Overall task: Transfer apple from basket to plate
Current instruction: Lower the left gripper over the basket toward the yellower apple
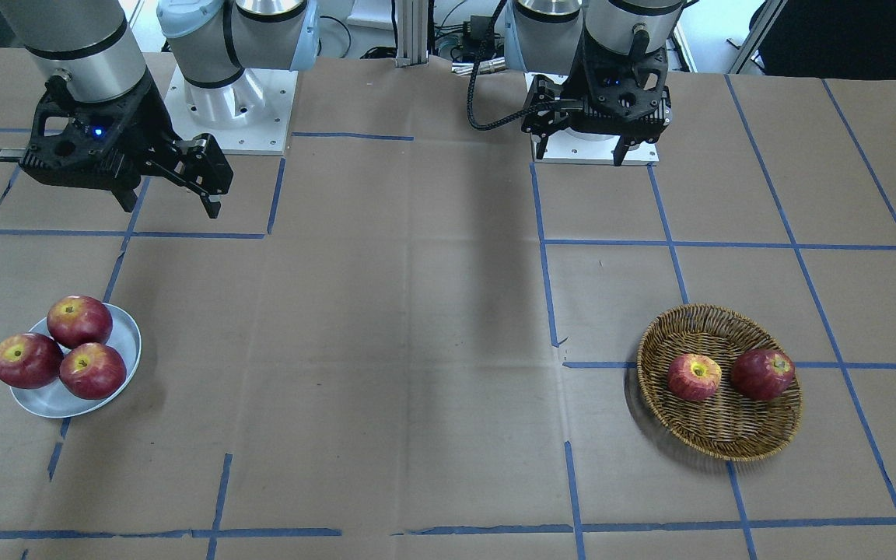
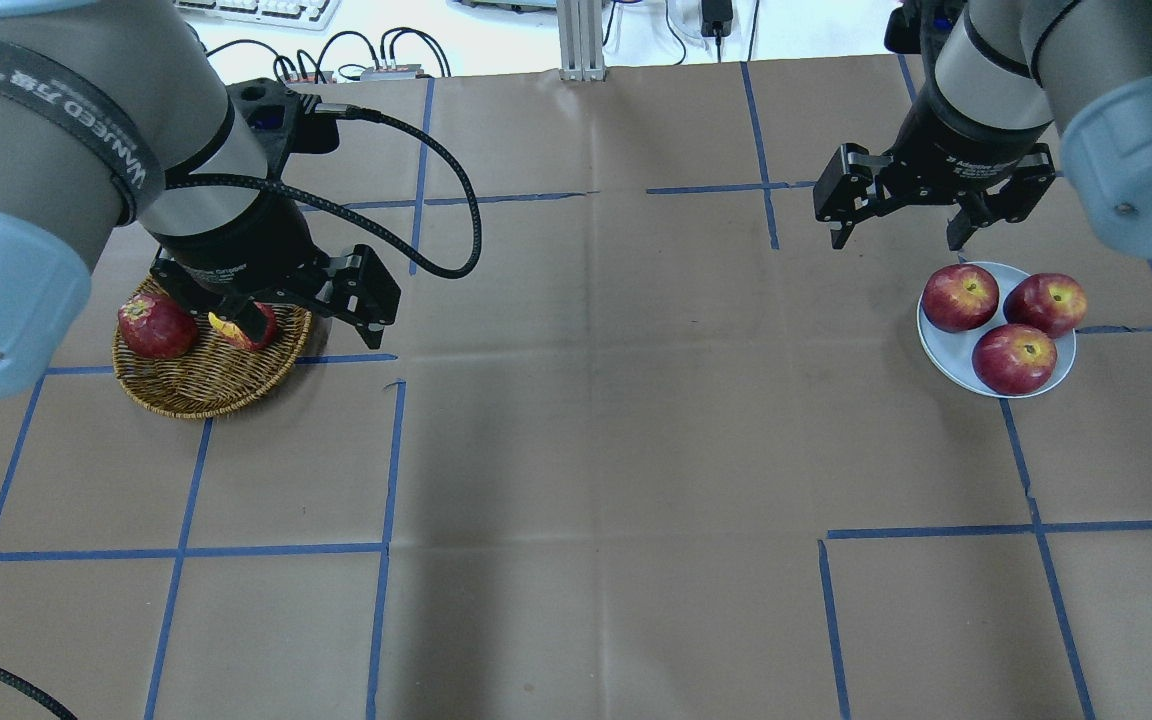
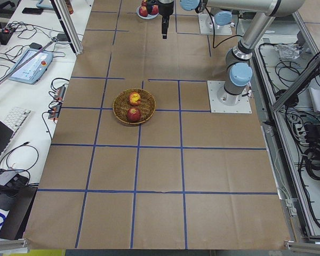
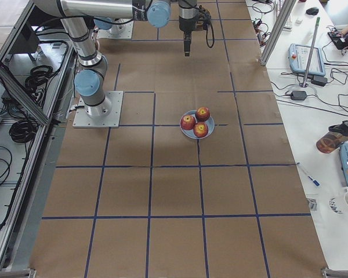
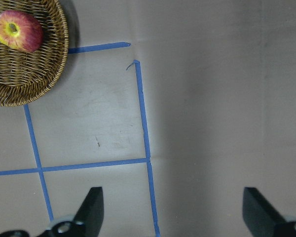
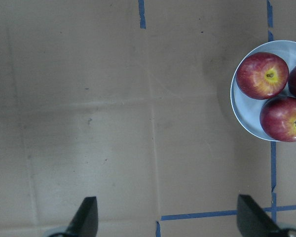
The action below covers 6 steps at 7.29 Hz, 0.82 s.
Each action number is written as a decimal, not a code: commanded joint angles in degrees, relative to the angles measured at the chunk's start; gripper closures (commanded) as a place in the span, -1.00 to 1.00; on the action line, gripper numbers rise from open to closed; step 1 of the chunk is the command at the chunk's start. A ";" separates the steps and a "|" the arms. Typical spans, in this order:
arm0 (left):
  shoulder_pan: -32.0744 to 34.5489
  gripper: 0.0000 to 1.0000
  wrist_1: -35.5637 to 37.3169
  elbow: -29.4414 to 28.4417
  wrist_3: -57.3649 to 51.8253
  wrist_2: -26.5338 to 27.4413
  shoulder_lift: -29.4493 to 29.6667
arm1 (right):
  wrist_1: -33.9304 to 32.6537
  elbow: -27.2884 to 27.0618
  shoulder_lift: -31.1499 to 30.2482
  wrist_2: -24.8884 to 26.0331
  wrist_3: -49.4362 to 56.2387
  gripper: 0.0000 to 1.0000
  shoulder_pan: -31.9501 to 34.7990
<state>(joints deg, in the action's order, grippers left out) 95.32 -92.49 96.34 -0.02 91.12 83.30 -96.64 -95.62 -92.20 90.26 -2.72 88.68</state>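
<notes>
The pinkish-red apple point(image 1: 694, 376) with a yellow stem patch lies in the wicker basket point(image 1: 720, 435) beside a darker red apple point(image 1: 763, 374). In the overhead view my left arm partly covers the apple point(image 2: 236, 332) and the basket point(image 2: 211, 385). My left gripper point(image 1: 579, 154) is open and empty, held high and apart from the basket. The left wrist view shows the apple point(image 5: 17, 30) at the top left, far from the fingers point(image 5: 91, 207). The pale plate point(image 1: 127, 342) holds three red apples. My right gripper point(image 1: 172, 204) is open and empty near it.
Brown paper with a blue tape grid covers the table point(image 1: 417, 350). The two arm bases point(image 1: 230, 109) stand at the robot's edge. In the right wrist view the plate point(image 6: 244, 116) sits at the right edge.
</notes>
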 commanded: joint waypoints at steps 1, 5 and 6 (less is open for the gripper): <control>-0.48 -0.99 -1.54 -1.67 -0.68 0.28 0.19 | 0.05 0.00 0.00 0.00 0.00 -1.00 0.00; -0.48 -0.99 -6.62 -9.05 -0.77 0.11 3.88 | -0.04 0.00 0.00 0.00 0.00 -1.00 0.00; -0.48 -0.99 -6.65 -8.98 -0.77 -0.07 3.89 | -0.04 0.09 0.00 0.00 0.00 -1.00 0.00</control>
<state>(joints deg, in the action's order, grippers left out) 94.84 -98.00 88.25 -0.78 91.19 86.79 -96.67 -95.58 -92.20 90.26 -2.72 88.68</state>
